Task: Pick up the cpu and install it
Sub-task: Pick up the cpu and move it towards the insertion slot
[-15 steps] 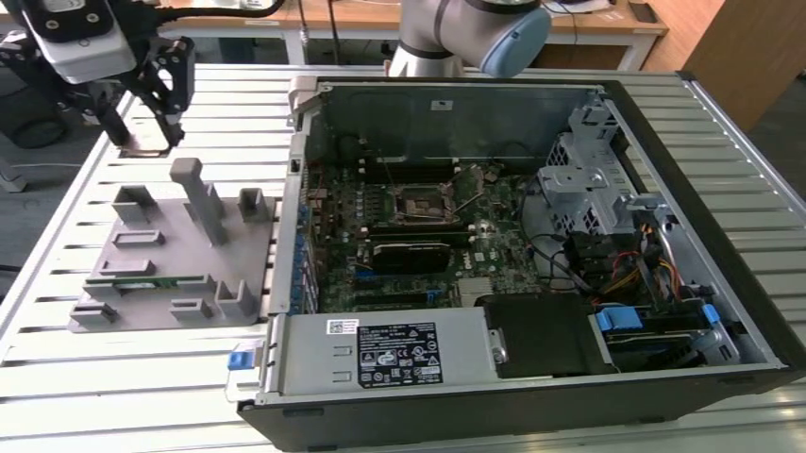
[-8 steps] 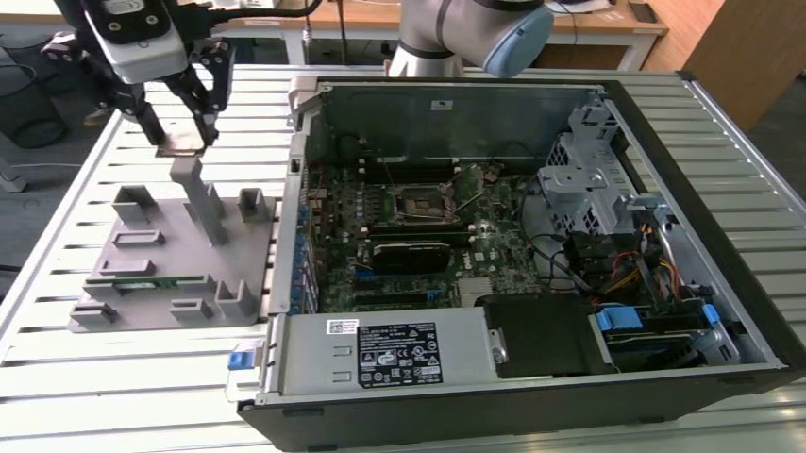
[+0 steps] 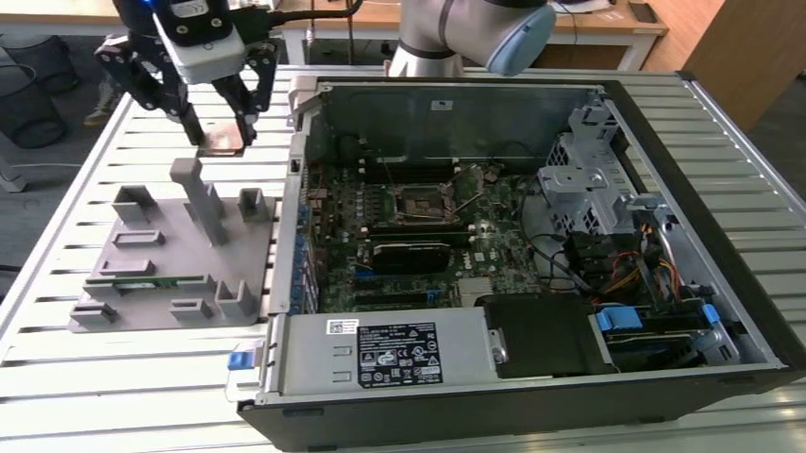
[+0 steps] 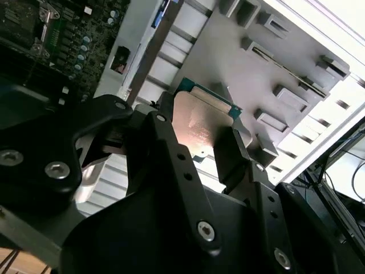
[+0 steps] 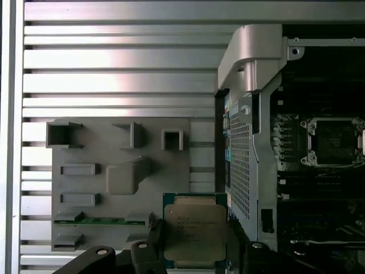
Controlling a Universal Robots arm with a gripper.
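- Exterior view: the gripper (image 3: 225,132) has its jaws pinching the cpu (image 3: 225,142) by opposite edges
- Pick-up looks done: the cpu sits between the jaws, lifted off the grey fixture (image 3: 126,288)
- Installing remains: the motherboard socket (image 3: 422,200) lies well apart from the jaws

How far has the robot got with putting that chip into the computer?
Pickup looks done: the gripper is shut on the cpu, holding it in the air near the grey fixture. Installing is left: the motherboard socket inside the open computer case looks empty, and the cpu is well apart from it.
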